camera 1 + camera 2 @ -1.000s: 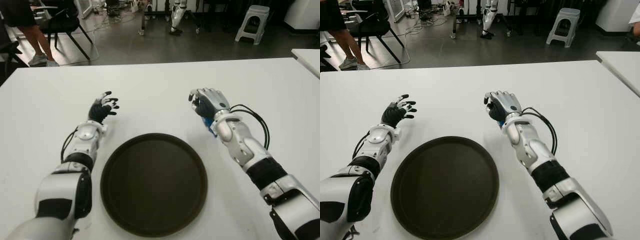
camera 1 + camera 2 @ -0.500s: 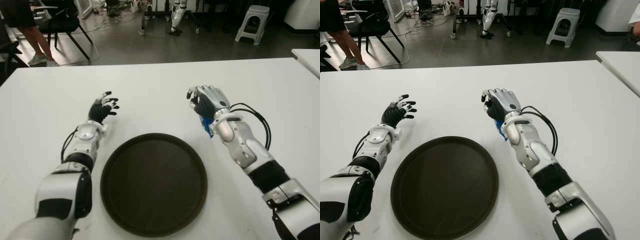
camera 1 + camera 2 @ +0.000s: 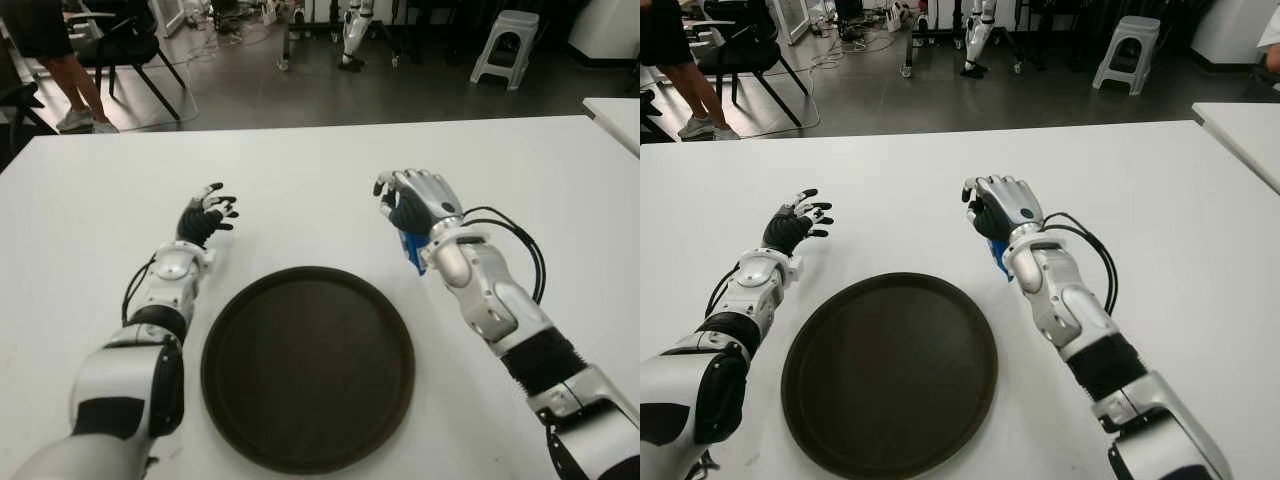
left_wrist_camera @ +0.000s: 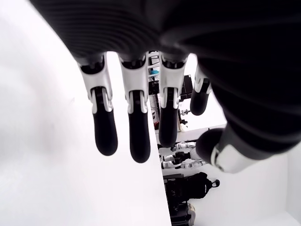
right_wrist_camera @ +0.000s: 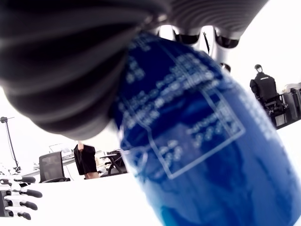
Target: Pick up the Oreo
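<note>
holding: the right hand (image 3: pixel 415 203) has its fingers curled round a blue oreo packet (image 3: pixel 413 250), raised above the white table (image 3: pixel 320 170) just past the tray's far right rim.
eye views: only a small blue end of the packet pokes out below the palm, beside the wrist.
right wrist view: the oreo packet (image 5: pixel 197 141) fills the picture, glossy blue wrapper with white print and a boxed panel, pressed against the dark ribbed palm; finger joints show beyond its far end.
left hand: the left hand (image 3: pixel 205 217) shows beside the tray's far left rim, fingers spread and holding nothing; its wrist view shows four dark-tipped fingers (image 4: pixel 104 132) straight and apart over bare table.
tray: round, dark brown tray (image 3: pixel 308 366) with a low raised rim, matte, between the two forearms.
open room: broad bare table beyond both hands and to the right of the right arm.
background: a white stool (image 3: pixel 506 45) and a black chair (image 3: pixel 125 45) on the grey floor past the table's far edge.
</note>
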Action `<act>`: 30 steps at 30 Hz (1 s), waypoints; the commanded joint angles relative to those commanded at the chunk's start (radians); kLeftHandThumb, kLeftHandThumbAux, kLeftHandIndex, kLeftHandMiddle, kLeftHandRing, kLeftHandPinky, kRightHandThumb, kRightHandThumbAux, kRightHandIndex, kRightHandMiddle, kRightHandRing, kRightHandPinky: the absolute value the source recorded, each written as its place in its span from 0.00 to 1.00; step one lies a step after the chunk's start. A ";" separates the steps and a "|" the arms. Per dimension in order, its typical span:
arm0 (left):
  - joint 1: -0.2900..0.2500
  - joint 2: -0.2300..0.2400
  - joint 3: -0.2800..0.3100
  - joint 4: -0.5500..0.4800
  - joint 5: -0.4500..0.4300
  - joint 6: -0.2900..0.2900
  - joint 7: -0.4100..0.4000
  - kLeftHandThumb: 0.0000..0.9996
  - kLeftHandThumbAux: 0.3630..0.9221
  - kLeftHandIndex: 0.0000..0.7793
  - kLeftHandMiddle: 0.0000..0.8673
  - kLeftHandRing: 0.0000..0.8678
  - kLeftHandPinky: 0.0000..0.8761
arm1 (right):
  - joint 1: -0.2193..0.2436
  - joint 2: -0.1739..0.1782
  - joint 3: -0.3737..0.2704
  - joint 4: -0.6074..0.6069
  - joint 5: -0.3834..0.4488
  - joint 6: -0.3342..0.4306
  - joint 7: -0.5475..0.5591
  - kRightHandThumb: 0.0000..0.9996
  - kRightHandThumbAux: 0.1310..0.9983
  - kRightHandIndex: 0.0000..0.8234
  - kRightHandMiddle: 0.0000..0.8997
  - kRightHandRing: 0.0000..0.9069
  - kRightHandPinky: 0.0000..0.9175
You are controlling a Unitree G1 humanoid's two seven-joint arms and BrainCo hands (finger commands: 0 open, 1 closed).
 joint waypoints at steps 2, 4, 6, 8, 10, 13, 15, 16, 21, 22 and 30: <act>0.000 0.000 0.000 0.000 0.001 0.000 0.001 0.50 0.45 0.19 0.33 0.40 0.46 | 0.008 0.001 -0.003 -0.019 -0.003 0.000 0.006 0.69 0.70 0.51 0.66 0.66 0.64; 0.000 0.000 -0.002 0.000 0.004 -0.002 0.003 0.50 0.44 0.19 0.33 0.40 0.46 | 0.016 0.001 -0.006 -0.041 -0.005 0.000 0.010 0.69 0.70 0.51 0.66 0.66 0.65; -0.001 0.000 -0.003 0.000 0.005 -0.002 0.004 0.50 0.44 0.20 0.33 0.40 0.46 | 0.021 0.000 -0.008 -0.051 -0.005 -0.001 0.011 0.69 0.70 0.51 0.66 0.66 0.65; 0.000 0.000 -0.004 0.000 0.006 -0.004 0.004 0.49 0.44 0.19 0.33 0.40 0.46 | 0.033 -0.005 -0.010 -0.082 -0.007 -0.006 0.016 0.69 0.70 0.51 0.66 0.66 0.66; 0.000 0.000 -0.005 0.000 0.006 -0.006 0.002 0.48 0.44 0.19 0.33 0.39 0.45 | 0.042 -0.008 -0.011 -0.108 -0.009 -0.006 0.022 0.69 0.70 0.51 0.66 0.66 0.66; 0.000 0.000 -0.005 0.001 0.006 -0.007 -0.001 0.48 0.44 0.19 0.33 0.39 0.46 | 0.051 -0.011 -0.012 -0.135 -0.012 -0.003 0.034 0.69 0.70 0.51 0.65 0.65 0.65; 0.000 0.001 -0.005 0.001 0.006 -0.009 -0.002 0.48 0.44 0.19 0.33 0.39 0.46 | 0.064 -0.013 -0.014 -0.172 -0.016 0.004 0.046 0.69 0.70 0.51 0.64 0.64 0.63; 0.000 0.001 -0.005 0.001 0.006 -0.009 -0.002 0.48 0.44 0.19 0.33 0.40 0.46 | 0.071 -0.014 -0.015 -0.188 -0.018 0.007 0.051 0.69 0.70 0.51 0.64 0.64 0.63; 0.000 0.002 -0.013 0.002 0.015 -0.015 0.003 0.48 0.44 0.20 0.33 0.40 0.46 | 0.108 -0.007 -0.021 -0.256 -0.030 0.005 0.040 0.69 0.70 0.51 0.62 0.62 0.61; 0.000 0.002 -0.014 0.002 0.016 -0.015 0.004 0.47 0.44 0.20 0.33 0.40 0.46 | 0.111 -0.006 -0.023 -0.258 -0.032 0.002 0.037 0.69 0.70 0.51 0.62 0.62 0.61; -0.004 0.000 -0.013 0.004 0.012 -0.007 0.003 0.47 0.43 0.20 0.33 0.40 0.46 | 0.138 -0.004 -0.035 -0.303 -0.035 -0.030 0.030 0.69 0.70 0.51 0.64 0.63 0.64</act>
